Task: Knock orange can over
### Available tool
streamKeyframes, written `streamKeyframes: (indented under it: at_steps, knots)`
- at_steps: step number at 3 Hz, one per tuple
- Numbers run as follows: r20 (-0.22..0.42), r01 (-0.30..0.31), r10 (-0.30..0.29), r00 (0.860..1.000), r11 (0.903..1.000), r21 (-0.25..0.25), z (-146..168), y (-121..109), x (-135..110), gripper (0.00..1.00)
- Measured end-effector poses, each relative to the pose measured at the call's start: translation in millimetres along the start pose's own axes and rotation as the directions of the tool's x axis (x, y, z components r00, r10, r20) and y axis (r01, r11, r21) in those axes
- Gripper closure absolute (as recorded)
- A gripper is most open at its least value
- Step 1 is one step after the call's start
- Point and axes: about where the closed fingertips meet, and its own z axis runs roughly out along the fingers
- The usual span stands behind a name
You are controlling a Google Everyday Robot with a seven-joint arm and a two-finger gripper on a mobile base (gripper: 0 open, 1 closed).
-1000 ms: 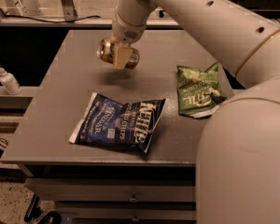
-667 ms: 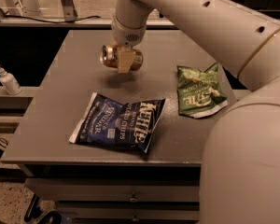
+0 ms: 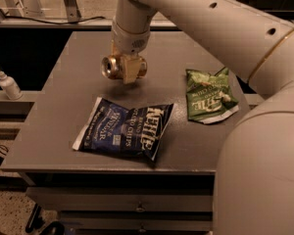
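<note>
The orange can [image 3: 110, 66] is held on its side, its round silver end facing left toward the camera, above the far middle of the grey table [image 3: 63, 97]. My gripper [image 3: 127, 68] reaches down from the big white arm and is shut around the can's body. One pale finger [image 3: 129, 71] covers the can's front. A shadow lies on the table just under the can. The can does not touch the table.
A dark blue Kettle chip bag [image 3: 125, 129] lies flat at the table's front middle. A green chip bag [image 3: 208, 96] lies at the right. A white pump bottle [image 3: 9, 84] stands on a ledge to the left. My arm's large body fills the right foreground.
The gripper and the can have moved a little lower and toward the left. The chip bags have not moved.
</note>
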Motion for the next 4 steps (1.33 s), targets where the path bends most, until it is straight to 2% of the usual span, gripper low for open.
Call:
streamKeyframes:
  at_steps: [1, 2, 4]
  knots:
    - [0.014, 0.084, -0.083, 0.996, 0.9955, -0.044, 5, 9, -7, 1.0]
    - [0.015, 0.138, -0.137, 0.99, 0.9872, -0.08, 14, 16, -13, 0.81]
    - [0.018, 0.181, -0.18, 0.983, 0.9773, -0.11, 29, 22, -23, 0.36]
